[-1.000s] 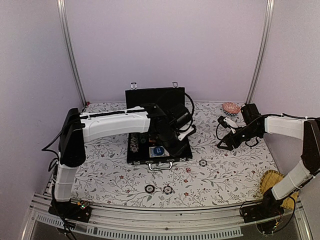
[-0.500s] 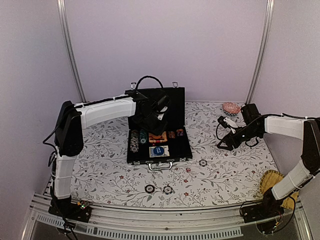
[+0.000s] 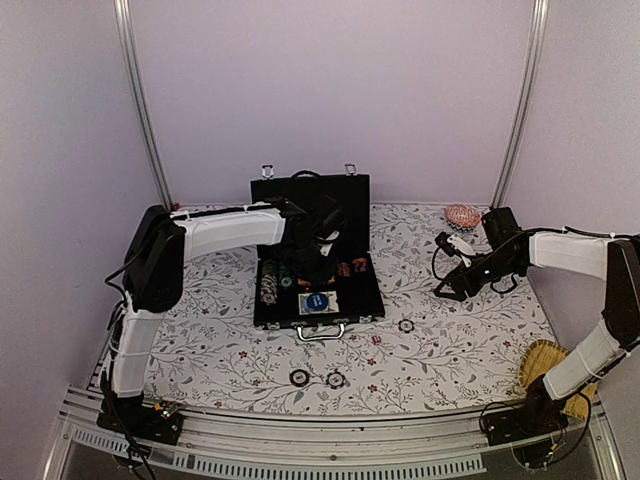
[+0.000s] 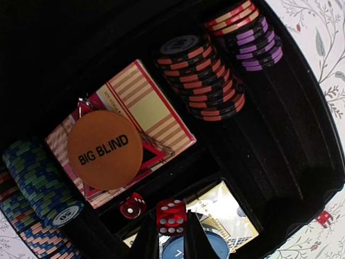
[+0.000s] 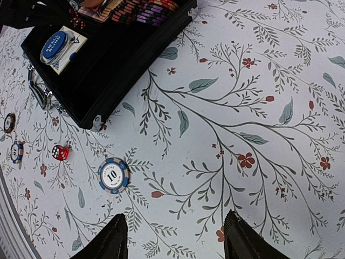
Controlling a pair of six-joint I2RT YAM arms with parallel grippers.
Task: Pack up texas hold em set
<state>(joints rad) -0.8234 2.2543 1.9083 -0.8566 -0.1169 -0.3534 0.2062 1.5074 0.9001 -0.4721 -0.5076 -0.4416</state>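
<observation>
The briefcase [image 3: 345,300] is lying open in the middle of the floral table [image 3: 200,345]. Its lid [image 3: 310,190] is standing upright at 12 o'clock and its silver handle [image 3: 322,331] is pointing to 6 o'clock.

The top view is showing only a dark arm over the tray; the left wrist view is filling in the rest. There the left gripper [image 4: 170,231] is hovering with its fingers [image 4: 144,243] drawn close together. The held die [image 4: 171,216] is sitting between their tips, apparently pinched. At 9 o'clock of it a second die [image 4: 132,206] is lying in a dark slot. Above them the orange disc [image 4: 105,150], marked BIG BLIND, is resting on a striped card deck [image 4: 148,105], with the black-red triangle [image 4: 153,156] peeking out beneath it. Chip rows [image 4: 202,81] in black-orange, purple and blue-green are filling the grooves around them.

The right wrist view is adding the blue disc [image 5: 54,46] lying on a second card deck [image 5: 73,51] near the handle. The right gripper [image 5: 175,234] is hanging over bare cloth well off at 3 o'clock of the case, its fingers spread wide with nothing between them.

Counting: two decks and two discs are in the case. There are three dice, the third being the loose die [image 3: 376,340] on the cloth at 5 o'clock. Three loose chips are lying outside: one chip [image 3: 406,325] at 4 o'clock and a pair of chips [image 3: 299,377] at 6 o'clock.

A pink shell [image 3: 462,214] is sitting at 2 o'clock, and a straw item [image 3: 545,362] far out at 4 o'clock.
</observation>
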